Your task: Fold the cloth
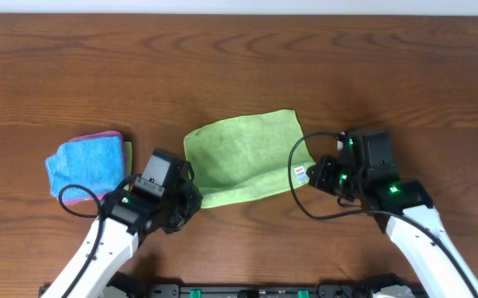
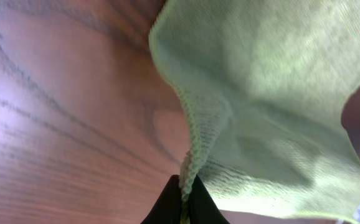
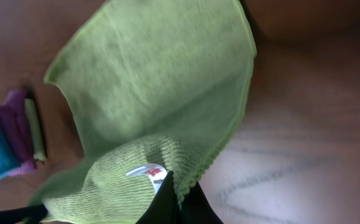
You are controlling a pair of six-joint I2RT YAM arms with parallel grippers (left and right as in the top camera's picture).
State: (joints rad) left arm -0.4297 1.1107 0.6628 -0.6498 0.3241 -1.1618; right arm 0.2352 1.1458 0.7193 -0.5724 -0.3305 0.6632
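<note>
A lime-green cloth lies spread at the middle of a dark wooden table. The left end effector is closed tight on its near-left corner. The right end effector pinches the near-right corner beside the white tag. A blue cloth, folded, rests on a pink cloth to the left.

The lime-green microfibre cloth lies in the middle of the tabletop, its far part flat, its near edge raised and rumpled, both near corners pinched up. A small white tag sits at its near right corner
</note>
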